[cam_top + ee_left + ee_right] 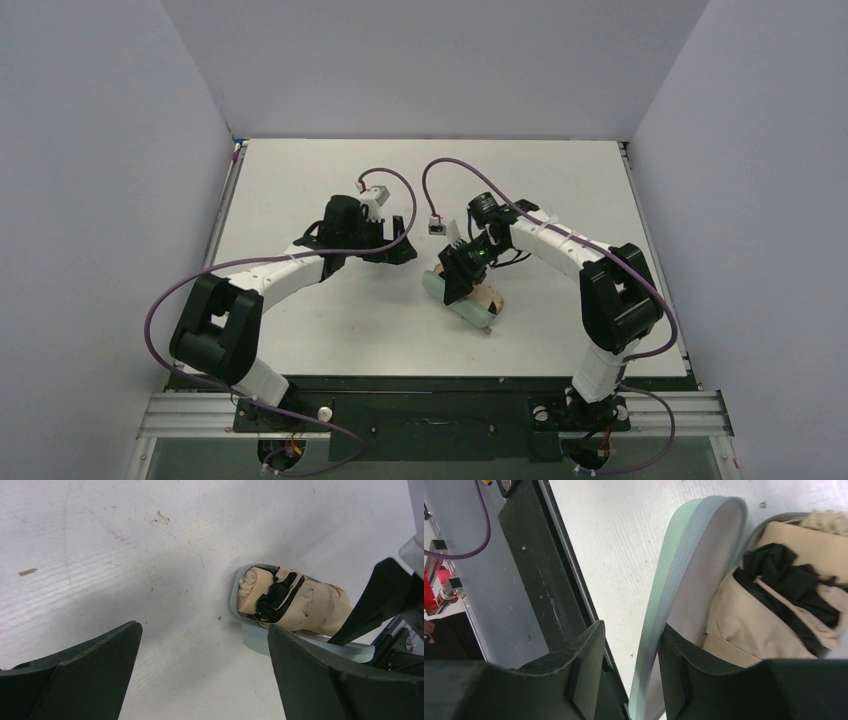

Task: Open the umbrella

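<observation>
The umbrella (300, 602) lies folded, tan fabric with black folds, inside a pale mint-green hard case (255, 637) on the white table, right of centre in the top view (490, 298). The case's lid (694, 560) stands raised beside the umbrella (764, 615). My right gripper (631, 627) straddles that lid's edge: the lid rests against the right finger, with a gap to the left finger, so the jaws are open. My left gripper (204, 626) hangs wide open over bare table, left of the case, holding nothing.
The right arm's black fingers (385, 600) crowd the case's right side in the left wrist view. A black and grey rail (524, 555) runs along the table edge left of the lid. Purple cables (440, 165) loop above both wrists. White walls enclose the table.
</observation>
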Controlling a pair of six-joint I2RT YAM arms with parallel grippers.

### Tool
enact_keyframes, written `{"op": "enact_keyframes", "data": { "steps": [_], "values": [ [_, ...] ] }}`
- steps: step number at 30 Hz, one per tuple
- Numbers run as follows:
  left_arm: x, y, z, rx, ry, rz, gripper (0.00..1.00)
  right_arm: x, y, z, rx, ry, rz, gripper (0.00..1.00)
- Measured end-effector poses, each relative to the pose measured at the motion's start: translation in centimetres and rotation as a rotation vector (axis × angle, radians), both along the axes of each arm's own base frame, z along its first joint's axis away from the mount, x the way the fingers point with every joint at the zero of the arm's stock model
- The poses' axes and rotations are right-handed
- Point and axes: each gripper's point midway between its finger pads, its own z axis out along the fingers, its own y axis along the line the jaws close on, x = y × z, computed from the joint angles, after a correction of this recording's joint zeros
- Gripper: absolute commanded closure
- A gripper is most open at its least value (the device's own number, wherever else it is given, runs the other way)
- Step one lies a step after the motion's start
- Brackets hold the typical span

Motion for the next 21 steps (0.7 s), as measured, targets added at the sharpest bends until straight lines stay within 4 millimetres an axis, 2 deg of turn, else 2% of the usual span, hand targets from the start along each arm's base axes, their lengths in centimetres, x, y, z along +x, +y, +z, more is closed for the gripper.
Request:
{"op": "enact_keyframes", "data": {
  "steps": [3,7,11,16,21],
  "values": [
    [-0.8,-1.2,-1.6,-0.009,0.071,-0.029,0.22,-1.2,0.4,-0.9,-0.012,0.008,0.005,0.6],
    [-3.0,-2.6,-3.8,0.0,0.173,-0.09,0.35,-1.6,0.9,-1.5,-0.017,-0.014,-0.01,0.59],
    [-4.6,-3.5,-4.5,0.0,0.213,-0.133,0.47,-1.4,1.0,-1.4,-0.018,-0.03,-0.051,0.56],
    [-6.0,-2.9,-6.0,0.019,0.255,-0.141,0.58,0.0,0.4,0.6,0.014,-0.072,-0.132,0.47],
    [-7.3,-2.3,-7.2,0.044,0.296,-0.154,0.61,2.7,-2.2,2.0,0.021,-0.175,-0.239,0.46]
  ]
}}
